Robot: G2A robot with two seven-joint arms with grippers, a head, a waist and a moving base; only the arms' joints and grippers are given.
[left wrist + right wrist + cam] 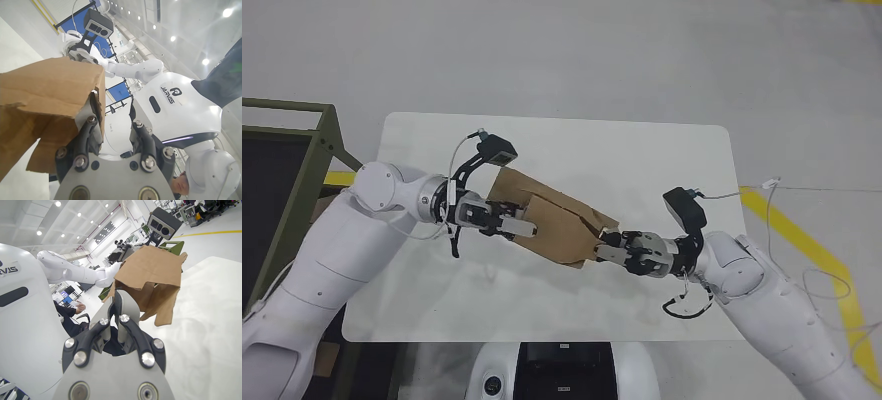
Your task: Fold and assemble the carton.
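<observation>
Carton [552,225] is off the tabletop [642,160], hanging in the air over its middle, strung between my two arms. My right pincer [116,298] is clamped together on an edge of the carton's right end. My left pincer [112,108] is at the left end with its fingers apart. One finger [88,113] lies against the carton wall near a corner, and the other stands clear of the cardboard and grips nothing. The carton is partly opened: it reads as a skewed sleeve, not square, with loose end flaps hanging down on both ends. Step in hand, by my read: opening the flattened blank into a box shape, with no flaps folded yet. For the next move the right pincer has to hold firm while the left either closes on that wall or pushes it to square the sleeve. After that the carton likely needs setting down on the tabletop so the flaps can be folded in. Watch for cardboard tearing at the ragged edge near the left finger.
</observation>
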